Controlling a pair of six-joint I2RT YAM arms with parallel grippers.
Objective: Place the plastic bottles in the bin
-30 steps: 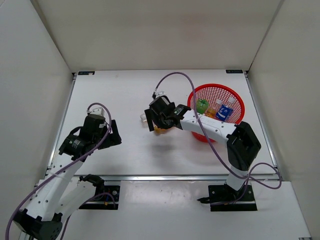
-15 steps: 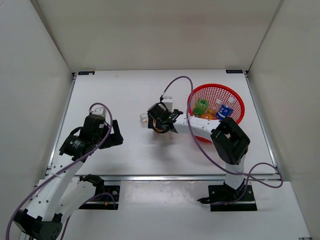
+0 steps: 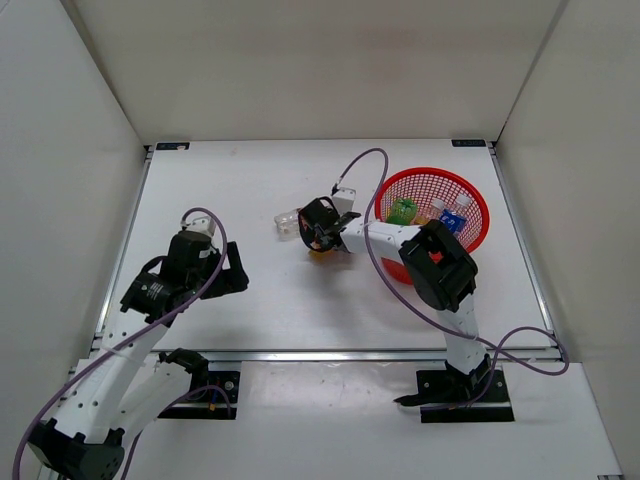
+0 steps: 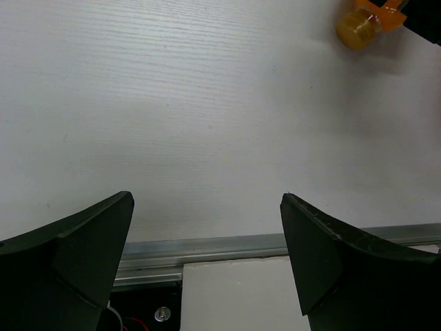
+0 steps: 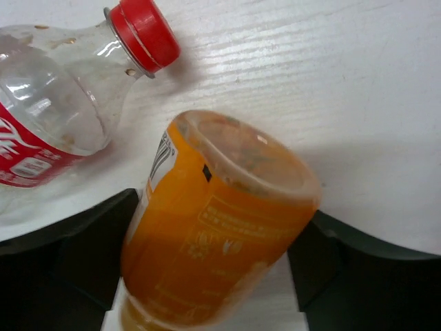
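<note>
Right wrist view is mostly taken up by an orange bottle [image 5: 213, 227] set between the dark fingers [image 5: 83, 248] of the right claw [image 5: 207, 276]. Its lower end is cut off by the frame. The fingers stand close on both sides, but I cannot tell whether they press it or only flank it. Just beside it lies a red-labelled bottle [image 5: 55, 131] with a red cap, half out of frame. From the top camera the right claw hides nearly all of the orange bottle. The bin [image 3: 432, 172] stands near it, to its right, and holds a green bottle [image 3: 403, 210] and a blue-labelled bottle [image 3: 450, 220]; what else is in it is hard to make out. The left claw [image 4: 207, 200] gapes wide and holds nothing. The surface [image 3: 250, 180] is white and finely grained, with a metal rail [image 4: 227, 245] along its near edge. Plain white walls [image 3: 300, 70] enclose it.
</note>
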